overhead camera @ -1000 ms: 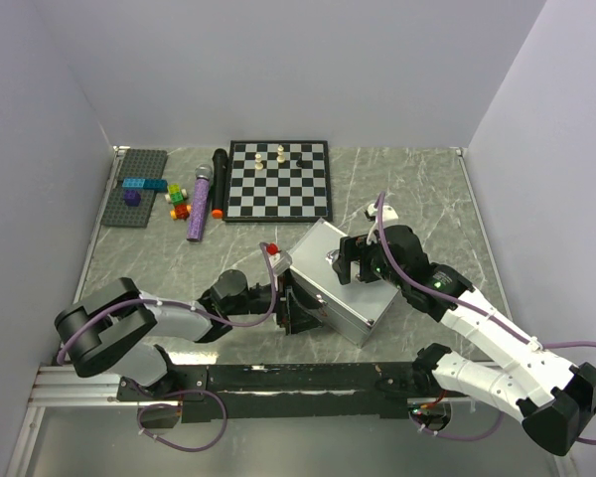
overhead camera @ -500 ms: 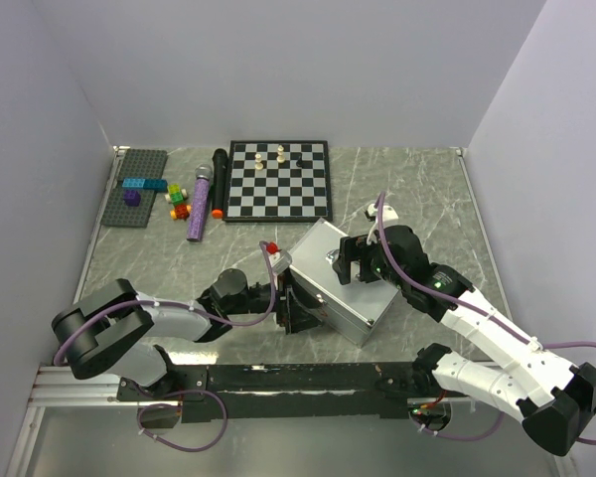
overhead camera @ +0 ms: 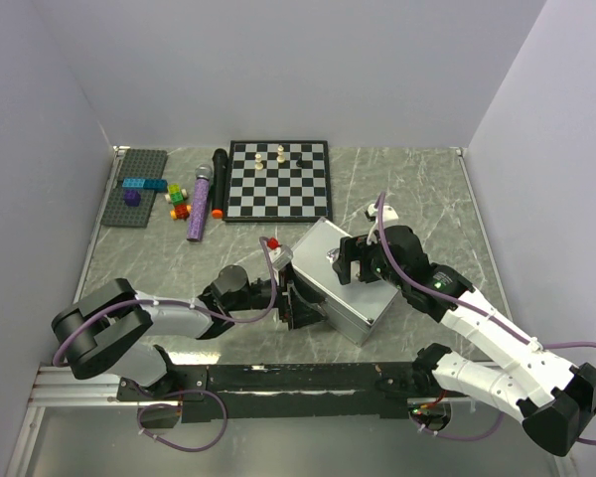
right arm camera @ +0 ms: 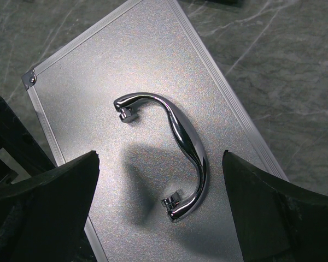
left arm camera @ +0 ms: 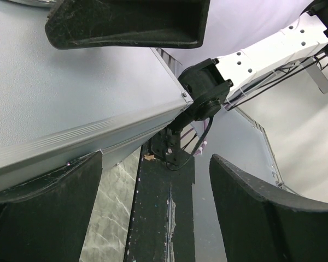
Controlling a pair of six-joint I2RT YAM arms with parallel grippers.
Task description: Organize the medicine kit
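Black fingers of the right gripper stood wide apart at the bottom corners of its wrist view and held nothing. Between and beyond them sat a chrome handle, curved, both ends fixed to the lid of the medicine kit. The lid was speckled silver-grey metal with a ribbed rim and a riveted corner at upper left. No lettering was legible on it.

From the top view the right gripper hung over the lid, with its arm running to the lower right.

The left gripper was also open and gripped nothing. One of its fingers sat lower left, just beside the kit's edge; contact can't be told. The kit filled the upper left of that view.

In the top view the left gripper was at the kit's left side, arm reaching in from the lower left. The medicine kit stood lid shut, turned diagonally, at frame centre on the marbled table. A small red thing sat near its upper-left corner, too small to identify.

Further up:
- Chessboard with a few pieces.
- Purple microphone.
- Black stick.
- Grey brick baseplate with coloured bricks.
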